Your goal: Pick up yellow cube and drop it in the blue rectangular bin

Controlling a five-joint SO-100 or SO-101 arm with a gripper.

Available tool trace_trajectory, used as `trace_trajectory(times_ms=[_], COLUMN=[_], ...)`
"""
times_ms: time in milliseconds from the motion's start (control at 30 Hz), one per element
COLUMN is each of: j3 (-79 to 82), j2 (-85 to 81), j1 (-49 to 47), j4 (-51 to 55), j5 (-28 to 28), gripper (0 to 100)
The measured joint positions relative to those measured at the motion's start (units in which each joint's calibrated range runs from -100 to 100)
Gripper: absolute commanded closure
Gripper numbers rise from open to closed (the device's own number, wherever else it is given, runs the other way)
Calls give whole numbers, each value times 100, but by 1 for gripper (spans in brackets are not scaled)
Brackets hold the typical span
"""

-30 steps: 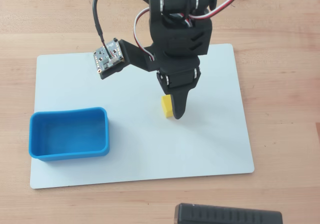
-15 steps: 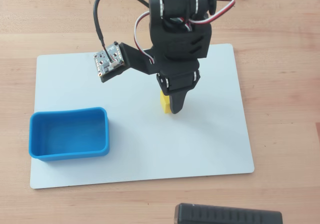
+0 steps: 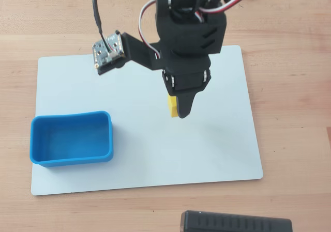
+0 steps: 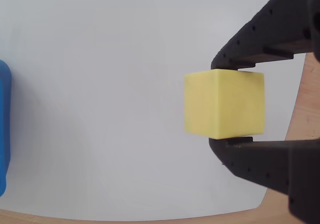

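Observation:
In the wrist view the yellow cube (image 4: 223,103) is clamped between the two black fingers of my gripper (image 4: 225,103), one pad above it and one below. From overhead, only a sliver of the yellow cube (image 3: 171,104) shows beside the black gripper (image 3: 178,107), which hangs over the middle of the white board and looks raised off it. The blue rectangular bin (image 3: 72,157) sits at the board's lower left, well to the left of the gripper, and holds nothing. Its edge shows as a blue strip (image 4: 4,129) at the wrist view's left border.
A white board (image 3: 217,149) lies on the wooden table (image 3: 295,87). A small circuit board (image 3: 107,51) on a cable sticks out left of the arm. A dark object (image 3: 235,222) lies at the bottom edge.
The gripper has risen with the yellow cube in it and looms larger overhead; the cube has left the board and shifted slightly up the frame. The bin has not moved.

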Motion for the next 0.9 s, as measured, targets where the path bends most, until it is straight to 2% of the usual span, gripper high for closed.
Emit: trace_trajectory(times_ms=[133, 400, 567, 900], j3=[-926, -3836, -4620, -5215], j2=[397, 1977, 2217, 2624], j1=[124, 649, 988, 1931], j4=[653, 2085, 2300, 2327], j5=[-93, -186, -357, -703], gripper=[95, 95, 95, 95])
